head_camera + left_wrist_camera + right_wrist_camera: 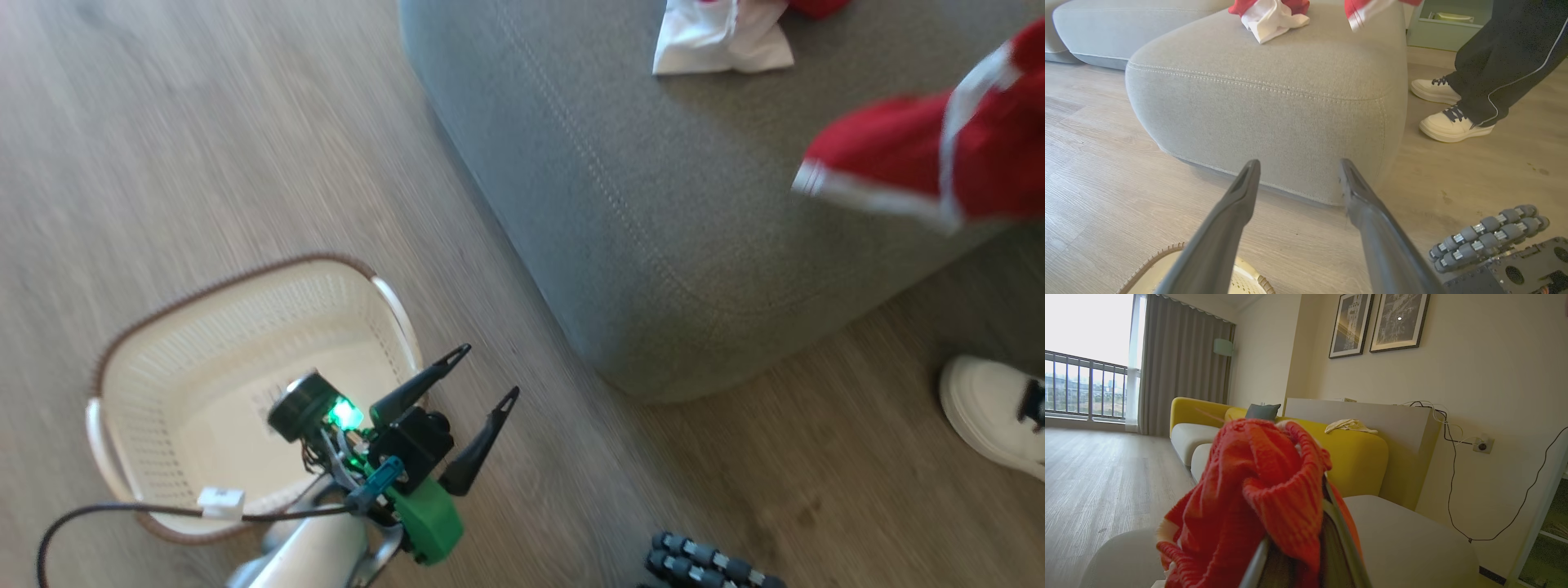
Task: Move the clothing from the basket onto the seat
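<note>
hanging from the right gripper, whose fingers are pinched tight on it, a red garment with white trim is in the air above the edge of the grey seat. a second red-and-white garment lies crumpled on the seat top, farther back. the cream basket stands on the wood floor near the seat, its bare bottom showing a label. the left gripper hovers over the basket's rim, fingers spread wide, holding nothing. a person's white shoe stands by the seat.
</note>
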Available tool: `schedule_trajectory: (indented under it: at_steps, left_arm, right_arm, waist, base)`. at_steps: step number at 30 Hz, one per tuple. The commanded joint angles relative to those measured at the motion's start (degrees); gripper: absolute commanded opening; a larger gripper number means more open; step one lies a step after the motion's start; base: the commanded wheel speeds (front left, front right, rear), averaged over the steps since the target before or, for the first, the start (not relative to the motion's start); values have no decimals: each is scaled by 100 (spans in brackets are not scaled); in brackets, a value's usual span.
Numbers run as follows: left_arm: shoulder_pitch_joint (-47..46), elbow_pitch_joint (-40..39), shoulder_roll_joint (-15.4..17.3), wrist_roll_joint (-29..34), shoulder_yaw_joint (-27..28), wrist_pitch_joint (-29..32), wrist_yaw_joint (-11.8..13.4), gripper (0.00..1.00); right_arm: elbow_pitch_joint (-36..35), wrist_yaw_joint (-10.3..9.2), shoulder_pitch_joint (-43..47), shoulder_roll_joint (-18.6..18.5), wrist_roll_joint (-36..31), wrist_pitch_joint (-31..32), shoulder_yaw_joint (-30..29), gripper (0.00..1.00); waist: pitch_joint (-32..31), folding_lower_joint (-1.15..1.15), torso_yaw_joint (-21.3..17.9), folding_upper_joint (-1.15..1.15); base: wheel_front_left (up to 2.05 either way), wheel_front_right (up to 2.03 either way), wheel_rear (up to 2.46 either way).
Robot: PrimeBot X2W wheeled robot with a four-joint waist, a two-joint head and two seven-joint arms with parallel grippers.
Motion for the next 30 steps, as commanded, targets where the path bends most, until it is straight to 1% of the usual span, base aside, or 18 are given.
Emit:
schedule_trajectory:
  at_steps: [1, 4, 7, 8, 9, 11, 15, 17, 22, 26, 30]
  left_arm:
    - [-218, -175, 99, 56, 90, -32, -10, 100]
    - [-327, -195, 360, 111, -27, -32, -26, 100]
    - [-399, -224, 605, 126, -117, -32, -36, 100]
    - [-465, -270, 771, 212, -223, -32, -40, 100]
    - [-501, -313, 835, 259, -280, -32, -42, 100]
    - [-543, -392, 903, 280, -361, -32, -43, 100]
    - [-610, -522, 1011, 291, -500, -32, -45, 100]
    - [-647, -599, 1098, 368, -593, -32, -38, 100]
    - [-601, -811, 1173, 301, -664, -32, 30, 100]
    - [-633, -902, 1279, 308, -714, -32, 57, 100]
    - [-753, -987, 1315, 278, -699, -32, 115, 100]
  right_arm:
    - [-108, -1, -331, -245, 76, -36, -3, 0]
    - [114, -1, -938, -426, 253, -36, -203, 0]
    - [220, -1, -1466, -575, 255, -36, -255, 0]
    - [400, -1, -1837, -793, 296, -36, -254, 0]
    - [492, -1, -2019, -901, 312, -36, -245, 0]
    - [650, -1, -2350, -1094, 289, -36, -216, 0]
    - [983, -1, -3010, -1265, 278, -36, -228, 0]
    - [1264, -1, -3330, -1381, 160, -36, -152, 0]
    - [2052, -1, -4109, -1590, -25, -36, -167, 0]
    - [2638, -1, -4587, -1728, -266, -36, -372, 0]
    - [3129, -1, -4868, -1714, -573, -36, -617, 0]
  waist:
    - [326, -1, -80, 0]
    - [674, -1, -160, 0]
    - [958, -1, -226, 0]
    - [1126, -1, -241, 0]
    - [1200, -1, -234, 0]
    - [1331, -1, -202, 0]
    - [1544, -1, -110, 0]
    - [1626, -1, -51, 0]
    - [1801, -1, 252, 0]
    - [1994, -1, 479, 0]
    - [2205, -1, 698, 0]
  base:
    - [0, 0, 0]
    - [0, 0, 0]
    - [0, 0, 0]
    - [0, 0, 0]
    - [0, 0, 0]
    - [0, 0, 0]
    - [0, 0, 0]
    - [0, 0, 0]
    - [0, 0, 0]
    - [0, 0, 0]
    - [0, 0, 0]
